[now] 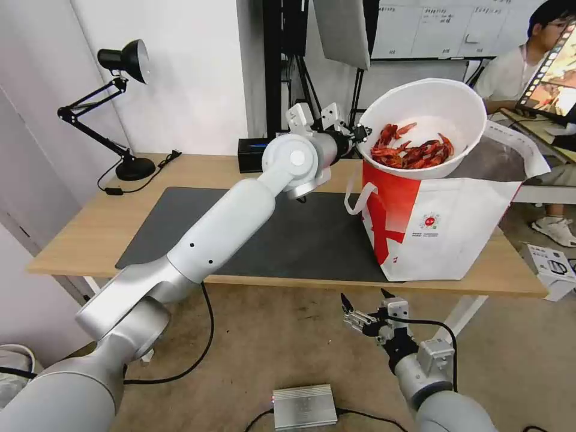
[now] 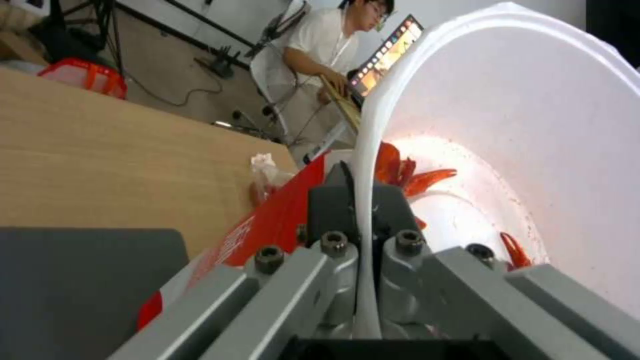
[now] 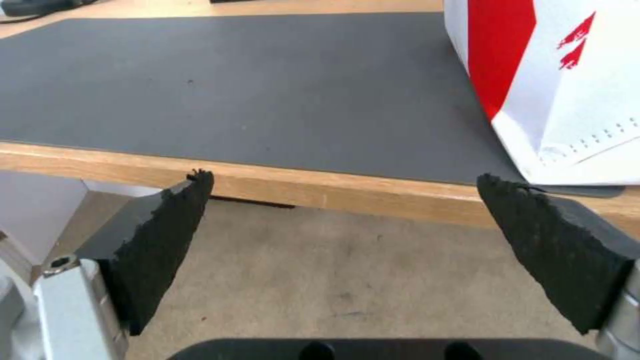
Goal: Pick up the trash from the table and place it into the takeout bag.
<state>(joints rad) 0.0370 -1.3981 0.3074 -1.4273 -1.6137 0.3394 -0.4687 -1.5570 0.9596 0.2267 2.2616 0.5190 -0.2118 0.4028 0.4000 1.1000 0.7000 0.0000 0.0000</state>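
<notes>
The long light-wood bench (image 1: 72, 240) has a big dark grey mat (image 1: 288, 240) on it. The takeout bag (image 1: 444, 240) is the landmark here. It stands on the bench, partly on the mat's end, white and red with a silver lining and a white strap handle (image 1: 354, 204).

Right above the bag's open mouth hangs the white round bowl (image 1: 426, 120). It is tipped toward the camera, so the red shellfish scraps (image 1: 414, 153) sit low against its near side. The bowl's bottom edge is just at the bag's rim.

To do this step well, I think the bowl should go straight down into the middle of the bag and be let go only when it is low inside. If it tips more, the scraps could spill onto the bench. The bowl is almost as wide as the bag's mouth, so it needs to be lined up with care.

The left arm stretches up and across the mat toward the bag. The left end effector (image 1: 358, 133) pinches the bowl's thin rim tight.

The right end effector (image 1: 363, 309) waits with its black pads spread wide, below the bench edge in front of the bag.

Beside the bag, on its far side, lies a small clear wrapped thing (image 2: 267, 172).
</notes>
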